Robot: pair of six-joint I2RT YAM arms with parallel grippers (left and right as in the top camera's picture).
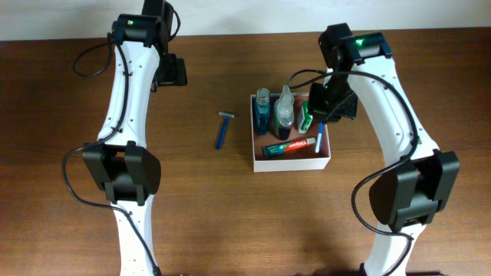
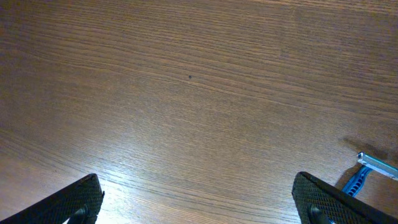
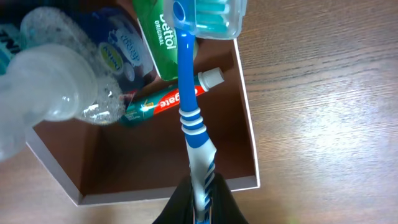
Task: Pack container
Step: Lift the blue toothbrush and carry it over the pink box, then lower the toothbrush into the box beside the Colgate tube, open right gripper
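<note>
Gripping a blue-and-white toothbrush (image 3: 186,93), the right hand (image 3: 198,199) is held over the square white cardboard container (image 1: 291,164), placed right of centre on the wooden surface (image 2: 186,93); brush head possibly touching the green packet (image 3: 165,53) inside. The left hand (image 2: 199,202) is spread wide, empty.

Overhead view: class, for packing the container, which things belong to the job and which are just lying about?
Job: container, toothbrush in right gripper, toothpaste, blue bottle, clear bottle, green packet, razor on table, likely next.
Lying about: nothing else seen.
</note>
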